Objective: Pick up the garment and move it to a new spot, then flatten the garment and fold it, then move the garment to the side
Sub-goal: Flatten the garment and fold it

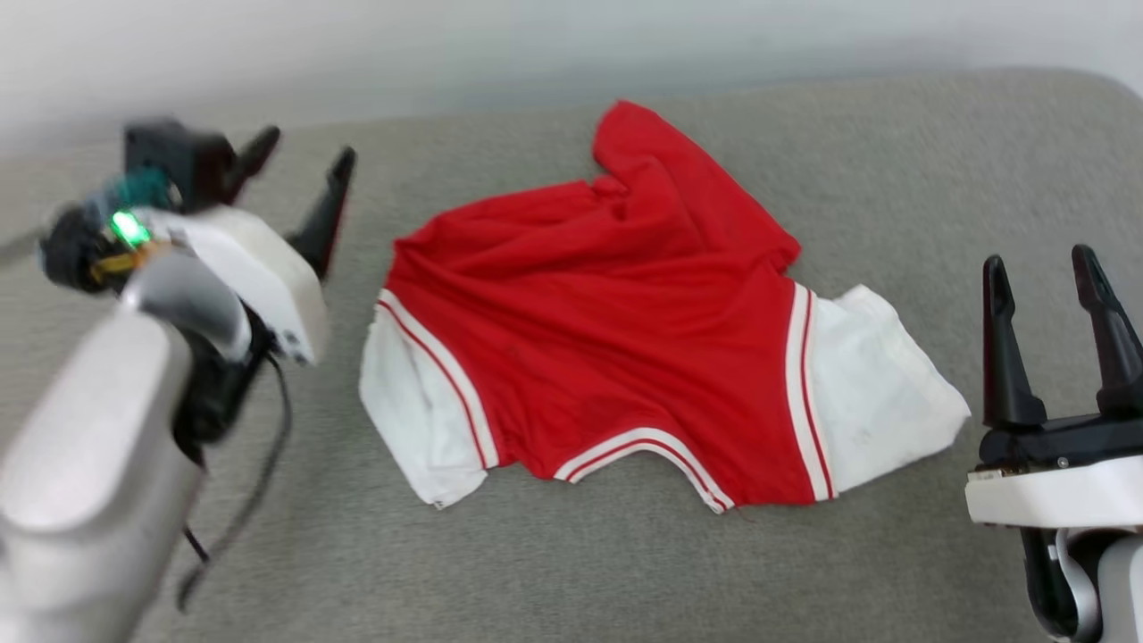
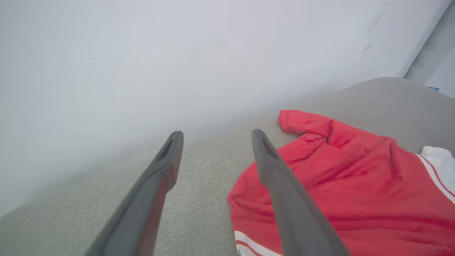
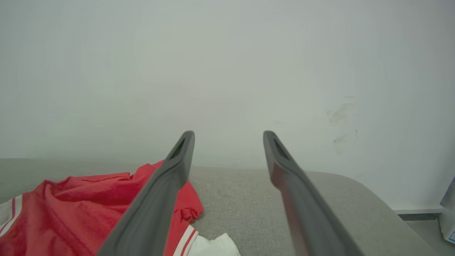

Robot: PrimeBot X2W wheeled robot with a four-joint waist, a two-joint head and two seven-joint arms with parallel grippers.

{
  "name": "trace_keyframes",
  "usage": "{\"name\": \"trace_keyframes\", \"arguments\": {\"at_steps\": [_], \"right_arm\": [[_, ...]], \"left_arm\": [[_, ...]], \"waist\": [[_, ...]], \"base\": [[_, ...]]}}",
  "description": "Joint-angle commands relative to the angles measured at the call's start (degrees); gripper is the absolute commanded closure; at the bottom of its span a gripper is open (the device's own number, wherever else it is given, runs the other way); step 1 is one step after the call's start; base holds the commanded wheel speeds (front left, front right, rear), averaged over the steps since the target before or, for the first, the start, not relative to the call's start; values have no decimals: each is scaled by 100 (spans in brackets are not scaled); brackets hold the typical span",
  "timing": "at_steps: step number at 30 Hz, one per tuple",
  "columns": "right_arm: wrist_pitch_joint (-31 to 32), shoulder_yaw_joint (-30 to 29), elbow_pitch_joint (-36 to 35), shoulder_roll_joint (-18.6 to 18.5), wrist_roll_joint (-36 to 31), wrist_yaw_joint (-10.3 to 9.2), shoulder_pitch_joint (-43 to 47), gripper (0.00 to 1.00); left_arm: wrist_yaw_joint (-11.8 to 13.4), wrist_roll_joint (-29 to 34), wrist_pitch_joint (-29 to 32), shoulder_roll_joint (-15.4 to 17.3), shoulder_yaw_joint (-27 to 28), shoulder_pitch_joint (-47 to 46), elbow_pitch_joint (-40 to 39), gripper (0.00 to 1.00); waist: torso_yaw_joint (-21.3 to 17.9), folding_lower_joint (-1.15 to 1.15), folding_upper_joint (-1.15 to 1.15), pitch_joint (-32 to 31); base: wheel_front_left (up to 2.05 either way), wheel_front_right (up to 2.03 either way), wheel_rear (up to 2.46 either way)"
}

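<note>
Gripper of the left arm [image 1: 305, 150], jaws spread and empty, is blurred and apparently just clear of the cloth. Right gripper [image 1: 1038, 259] is likewise released, holding nothing. Between them, a red short-sleeved jersey shirt with white sleeves and striped trim [image 1: 625, 339] lies rumpled on a grey woven cushion [image 1: 625, 572], one sleeve end near each gripper.
</note>
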Motion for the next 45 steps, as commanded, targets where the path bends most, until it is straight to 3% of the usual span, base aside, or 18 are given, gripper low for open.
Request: {"name": "trace_keyframes", "arguments": {"at_steps": [1,5,8,12,16,21,27,34,40,45], "right_arm": [[51,-7,-25,-56,24,-2,106,0],[181,-37,-83,-92,62,-2,295,0],[263,-47,-136,-97,105,-2,453,0],[353,-62,-203,-92,139,-2,619,0],[419,-101,-308,-106,175,-2,771,0],[436,-161,-370,-16,202,-2,909,0],[460,-8,-408,-55,140,-2,876,0],[506,-112,-508,-139,137,-2,789,0],[454,-68,-523,-98,126,-2,688,0],[423,-72,-500,-70,109,-2,628,0]], "left_arm": [[72,30,-239,-68,6,280,-114,0],[450,115,-1107,-257,153,963,-551,0],[942,228,-1740,-373,338,1575,-901,0],[1408,307,-2159,-474,480,2357,-1343,0],[1691,367,-2278,-538,494,2974,-1728,0],[1829,422,-2273,-588,321,3514,-1997,0],[1747,433,-1811,-601,-72,3558,-2015,0],[1483,311,-183,-381,-615,3052,-2181,0],[1609,159,1024,-291,-838,2738,-2388,0],[1654,103,1385,-311,-914,2634,-2247,0]], "waist": [[258,0,0,-276],[545,0,0,-549],[713,0,0,-699],[862,0,0,-808],[966,0,0,-878],[1035,0,0,-888],[983,0,0,-689],[873,0,0,-322],[713,0,0,-23],[580,0,0,171]], "base": [[0,0,0],[0,0,0],[0,0,0],[0,0,0],[0,0,0],[0,0,0],[0,0,0],[0,0,0],[0,0,0],[0,0,0]]}}
